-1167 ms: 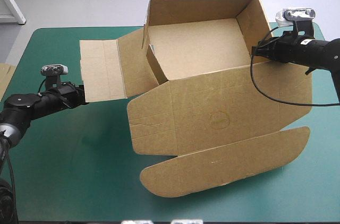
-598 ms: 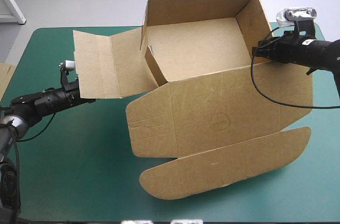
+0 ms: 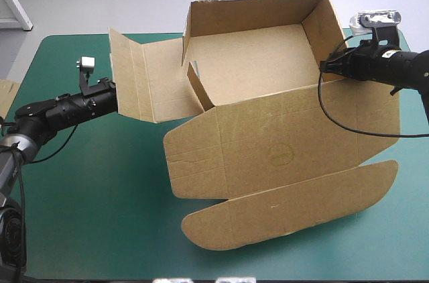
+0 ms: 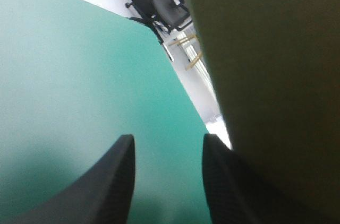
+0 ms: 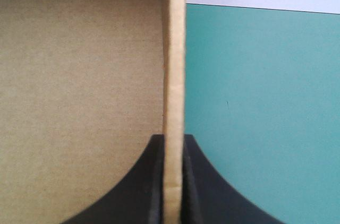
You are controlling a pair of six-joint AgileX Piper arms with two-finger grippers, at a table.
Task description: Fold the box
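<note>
Both grippers are at the box (image 3: pixel 268 145). The right gripper (image 5: pixel 172 140) is squeezed together on the box's right wall (image 5: pixel 173 65), and the wall's top edge is pinched between the black fingers. The left gripper (image 4: pixel 167 141) is held apart, with nothing between its fingers. The box's left flap (image 3: pixel 144 82) is seen just beside one finger. Whether it is touched cannot be told.

The box is set on the teal-green cover (image 3: pixel 87 182), which can be seen all around it. The far wall and the right wall are stood up. The left flap is tipped up but is not yet tucked in. The lid (image 3: pixel 288 202) is laid flat on the near side of the box. Well apart from the box, out past its left flap, an edge of more board (image 3: pixel 5 98) can be seen.

The box is judged to be light and stiff. It should bend easily only along its pressed lines. Its thin edges could be squashed if they are squeezed too hard. Its smooth board could slip if it is held loosely. The left flap is best taken by its outer edge, near the middle, so that it can be turned along its crease. The right wall is a good place for the box to be held steady.
</note>
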